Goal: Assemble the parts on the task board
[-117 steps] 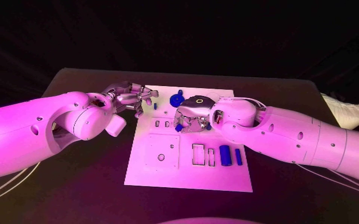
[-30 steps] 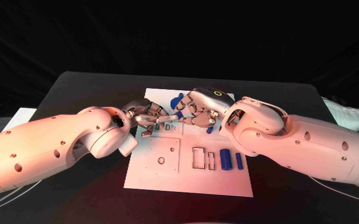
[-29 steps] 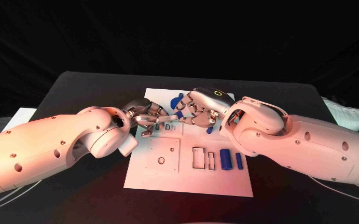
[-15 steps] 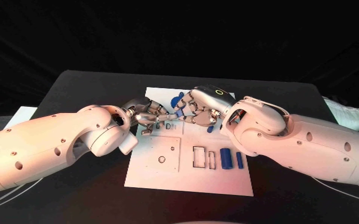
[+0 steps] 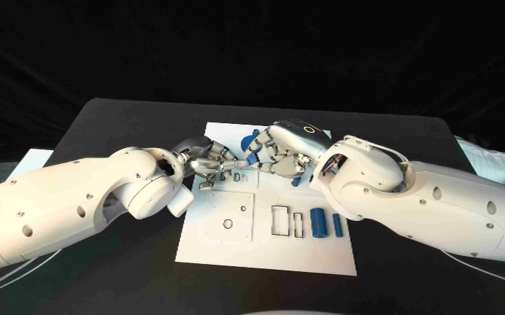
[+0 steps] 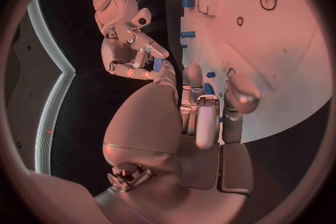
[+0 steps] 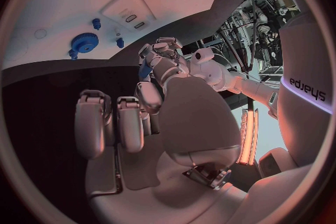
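Blue part (image 5: 252, 160) is sitting right where the two sets of fingertips are meeting, above the far half of the task board (image 5: 268, 253), roughly midway between its left and right edges. I'm reading the left hand (image 5: 214, 163) as coming in from the board's left edge and the right hand (image 5: 279, 156) from its right edge, so the part is lying between them, fingertip-close to both, with neither arm clearly nearer. Both hands are showing fingers curled in toward that meeting point. I cannot tell which hand is actually carrying the part, or whether both are pinching it, and the left wrist and right wrist views aren't settling it either. Its long axis is too small and too covered for me to call. I'm judging this as a handover or a two-handed regrasp in the air, not an insertion yet. The relation that matters for the next move is that the small slots (image 5: 237, 177) are lying just on the near side of the fingertips, under the left hand's side, so I'm expecting the part to be travelling down and slightly toward the near edge. Blue gear (image 7: 84, 43) is sitting just beyond the hands toward the far edge. Two blue cylinders (image 5: 317, 222) are lying well apart from the hands, toward the near right corner, long axes running far-to-near. The risk I'm watching is the part dropping if one hand releases before the other is clamping firmly.
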Robot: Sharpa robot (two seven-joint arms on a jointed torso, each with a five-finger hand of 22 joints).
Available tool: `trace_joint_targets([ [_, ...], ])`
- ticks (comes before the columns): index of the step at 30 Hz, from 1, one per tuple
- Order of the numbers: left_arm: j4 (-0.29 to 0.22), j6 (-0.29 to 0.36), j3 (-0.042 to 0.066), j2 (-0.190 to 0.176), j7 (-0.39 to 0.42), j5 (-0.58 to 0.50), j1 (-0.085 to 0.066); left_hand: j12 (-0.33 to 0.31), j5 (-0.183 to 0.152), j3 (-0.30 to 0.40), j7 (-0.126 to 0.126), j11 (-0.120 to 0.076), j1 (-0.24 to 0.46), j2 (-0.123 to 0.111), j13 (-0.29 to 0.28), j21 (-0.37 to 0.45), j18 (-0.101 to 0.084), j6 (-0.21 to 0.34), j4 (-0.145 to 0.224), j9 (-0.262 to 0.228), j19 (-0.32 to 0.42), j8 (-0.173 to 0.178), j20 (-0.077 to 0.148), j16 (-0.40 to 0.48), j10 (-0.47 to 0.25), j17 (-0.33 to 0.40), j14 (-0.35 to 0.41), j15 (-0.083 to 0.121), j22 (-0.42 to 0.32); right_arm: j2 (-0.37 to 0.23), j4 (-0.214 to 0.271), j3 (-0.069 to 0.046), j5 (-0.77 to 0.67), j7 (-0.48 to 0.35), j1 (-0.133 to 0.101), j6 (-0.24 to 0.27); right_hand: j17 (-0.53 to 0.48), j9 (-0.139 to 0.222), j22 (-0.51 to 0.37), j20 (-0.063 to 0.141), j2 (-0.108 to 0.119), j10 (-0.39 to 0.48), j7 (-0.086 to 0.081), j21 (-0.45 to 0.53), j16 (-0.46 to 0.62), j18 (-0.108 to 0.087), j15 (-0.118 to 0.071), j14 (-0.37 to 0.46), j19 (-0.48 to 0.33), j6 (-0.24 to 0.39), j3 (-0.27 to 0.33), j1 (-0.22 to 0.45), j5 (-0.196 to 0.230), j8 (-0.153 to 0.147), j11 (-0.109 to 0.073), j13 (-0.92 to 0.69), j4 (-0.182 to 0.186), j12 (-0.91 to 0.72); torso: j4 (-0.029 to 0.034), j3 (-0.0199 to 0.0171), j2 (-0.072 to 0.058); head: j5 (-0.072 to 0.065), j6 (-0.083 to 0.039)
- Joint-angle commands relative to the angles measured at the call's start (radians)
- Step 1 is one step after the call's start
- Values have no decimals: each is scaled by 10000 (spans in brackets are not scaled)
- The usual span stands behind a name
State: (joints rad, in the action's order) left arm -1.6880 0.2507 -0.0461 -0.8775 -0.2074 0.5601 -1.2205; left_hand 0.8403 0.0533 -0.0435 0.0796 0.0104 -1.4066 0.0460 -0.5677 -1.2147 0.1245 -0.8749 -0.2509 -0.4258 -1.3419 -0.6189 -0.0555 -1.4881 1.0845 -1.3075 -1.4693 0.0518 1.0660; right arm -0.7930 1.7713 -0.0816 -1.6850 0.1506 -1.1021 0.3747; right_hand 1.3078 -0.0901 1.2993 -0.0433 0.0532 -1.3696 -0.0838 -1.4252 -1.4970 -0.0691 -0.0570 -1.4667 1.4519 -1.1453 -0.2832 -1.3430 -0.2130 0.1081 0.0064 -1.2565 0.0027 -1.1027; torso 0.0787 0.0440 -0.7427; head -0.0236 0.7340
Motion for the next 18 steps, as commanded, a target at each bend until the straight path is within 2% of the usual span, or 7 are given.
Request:
trace_joint_targets([
  [1,7,95,-1,1,-74,-134,5,-5,25,35,-12,-43,-28,34,17,-60,-202,52,-36,12,-34,-66,31,-61,1,-1725,-718,60,11,21,89,-10,-145,-58,6,31,1800,-318,-8,25,-69,46,16,39,51,121,-89,-839,23,-247,-156,-42,-57,248,-48,8,118,30,4,-2,-3,5,7],
  [18,4,148,1,0,-104,-156,5,-4,25,43,-7,-39,11,31,24,-72,-206,57,-76,16,-41,-72,30,-69,5,-1734,-721,56,32,74,157,-9,-255,5,14,-144,1792,-319,-18,25,-60,54,15,45,59,119,-89,-838,19,-246,-157,-33,-66,249,-46,24,123,53,-2,2,-1,29,43],
])
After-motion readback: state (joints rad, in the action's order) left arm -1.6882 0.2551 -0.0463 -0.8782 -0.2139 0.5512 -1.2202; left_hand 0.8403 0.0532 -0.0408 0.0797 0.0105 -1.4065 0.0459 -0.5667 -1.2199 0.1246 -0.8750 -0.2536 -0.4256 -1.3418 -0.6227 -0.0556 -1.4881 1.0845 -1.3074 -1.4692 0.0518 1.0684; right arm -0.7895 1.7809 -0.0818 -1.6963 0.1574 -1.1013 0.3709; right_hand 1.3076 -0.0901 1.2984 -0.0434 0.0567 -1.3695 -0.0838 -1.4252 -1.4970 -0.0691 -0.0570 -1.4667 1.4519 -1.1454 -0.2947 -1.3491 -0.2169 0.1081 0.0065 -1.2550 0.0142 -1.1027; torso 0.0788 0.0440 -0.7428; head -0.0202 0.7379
